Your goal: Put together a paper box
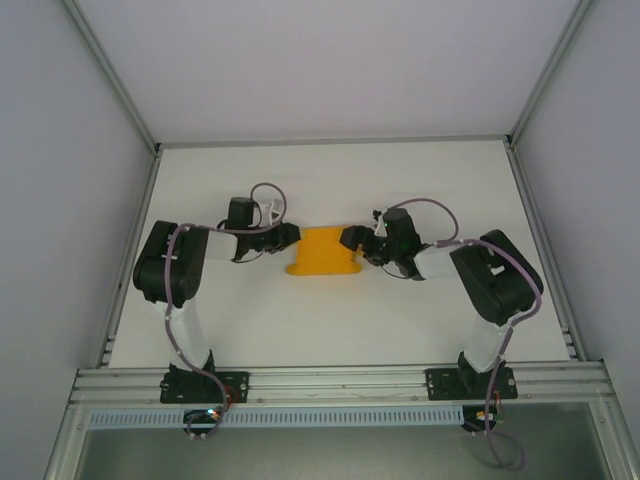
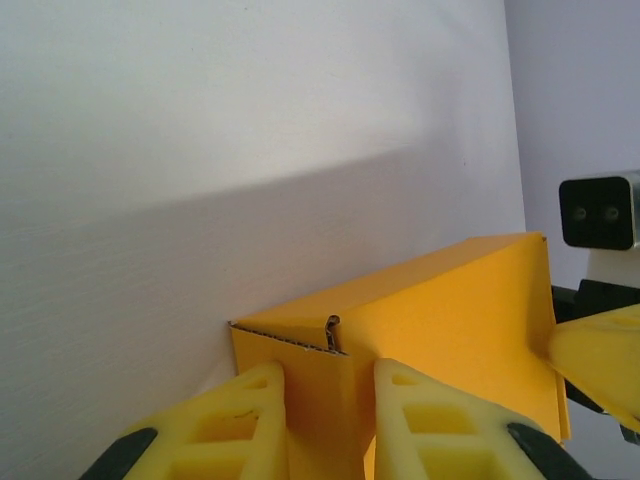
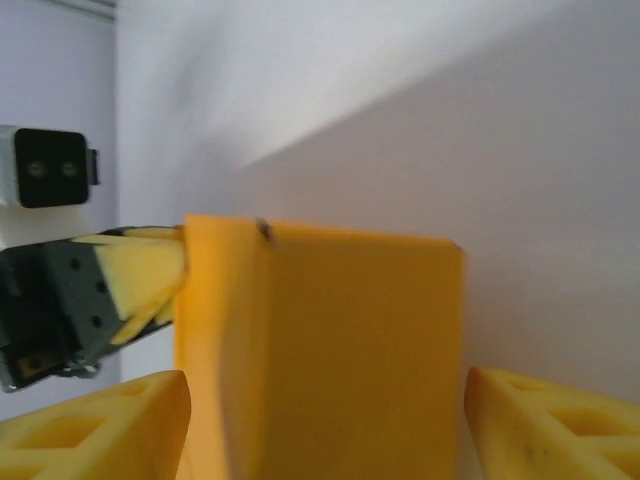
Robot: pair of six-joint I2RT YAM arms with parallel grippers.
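Observation:
The orange paper box [image 1: 322, 252], partly folded up, lies on the white table between both arms. My left gripper [image 1: 293, 234] is at its left end. In the left wrist view the box [image 2: 450, 320] shows a folded end flap, and the left gripper [image 2: 325, 375] is partly open around that flap, one yellow finger [image 2: 250, 405] on each side. My right gripper [image 1: 350, 240] is at the box's right end. In the right wrist view the box [image 3: 340, 330] stands between the spread fingers of the right gripper [image 3: 325, 385], which is open and straddles it.
The white table [image 1: 330, 180] is walled by grey panels behind and on both sides, with a metal rail [image 1: 340, 382] along the near edge. The right arm's camera [image 2: 600, 210] faces the left wrist, and the left arm's camera [image 3: 50, 165] faces the right wrist.

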